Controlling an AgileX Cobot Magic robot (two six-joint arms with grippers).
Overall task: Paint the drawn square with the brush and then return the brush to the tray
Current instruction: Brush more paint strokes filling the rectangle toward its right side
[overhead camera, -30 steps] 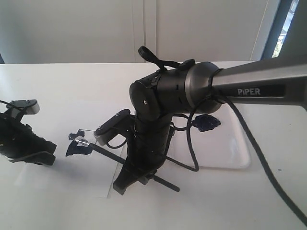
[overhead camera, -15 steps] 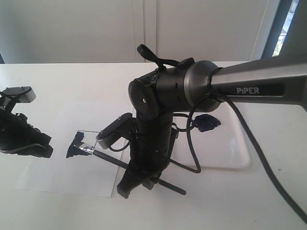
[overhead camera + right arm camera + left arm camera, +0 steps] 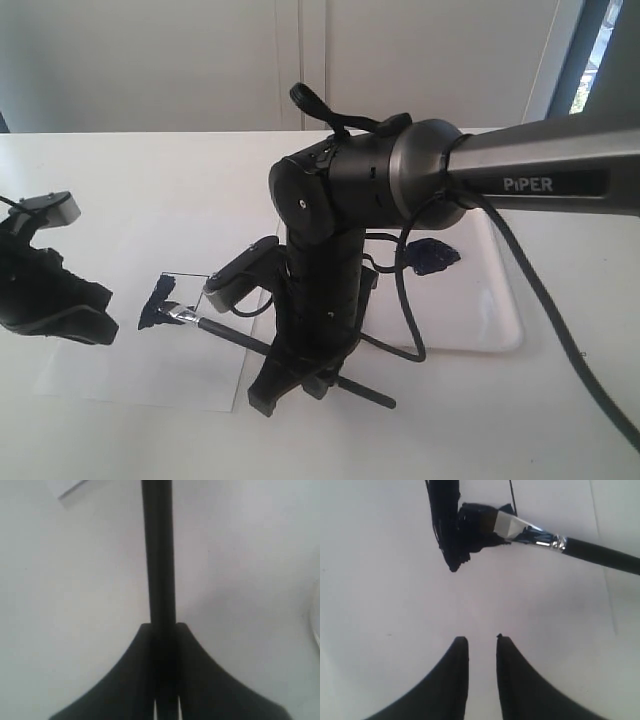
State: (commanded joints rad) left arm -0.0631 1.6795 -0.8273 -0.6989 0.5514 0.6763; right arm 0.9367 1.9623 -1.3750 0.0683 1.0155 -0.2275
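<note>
At the left, the black left gripper [image 3: 55,295] stands over the edge of the flat white paper sheet [image 3: 130,372]. Its jaws are drawn nearly together with nothing between them, and it is not pressing on the sheet. So a stroke could drag the paper and turn the figure under the bristles. Next comes the small slanted drawn square [image 3: 166,300], thin black outline, with streaky blue-black paint only in its left part and along its bottom to the right side. The rest looks bare, so I judge the painting far from finished. The long thin black-handled brush [image 3: 235,337] lies low across the sheet, its dark bristles touching the paint. The black right gripper [image 3: 295,385] is clenched on the handle near its tail, far from the bristles, so the tip could swing or twist in the grip and carry paint over the outline. At the right is the shallow white plastic tray [image 3: 500,340] with its glossy dark paint blob [image 3: 430,257], and a black cable [image 3: 402,300] hanging near it could get smeared.
</note>
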